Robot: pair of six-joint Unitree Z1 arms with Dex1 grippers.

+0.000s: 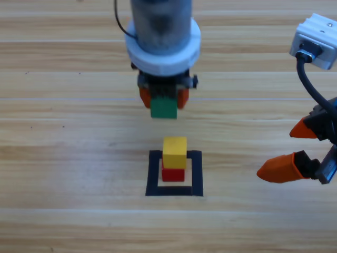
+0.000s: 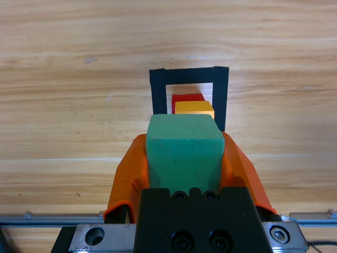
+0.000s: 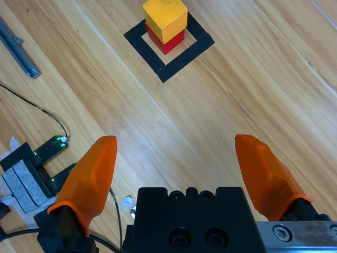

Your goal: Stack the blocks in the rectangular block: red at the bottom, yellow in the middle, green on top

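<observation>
High view: left gripper (image 1: 164, 100) clamps the matte green cube (image 1: 164, 108) above the wooden table (image 1: 63, 158), toward the far edge from the black tape square (image 1: 153, 174). Yellow cube (image 1: 175, 152) sits on the red cube (image 1: 173, 173) inside the square.

Left wrist: orange jaws pinch the green cube's (image 2: 182, 153) sides.

Right wrist: right gripper (image 3: 179, 174) is spread wide with nothing between the jaws, near the table's right edge.

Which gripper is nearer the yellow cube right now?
Left. The left gripper, shut on the green cube, hangs just behind the yellow cube. The right gripper waits open, off to its right.
</observation>
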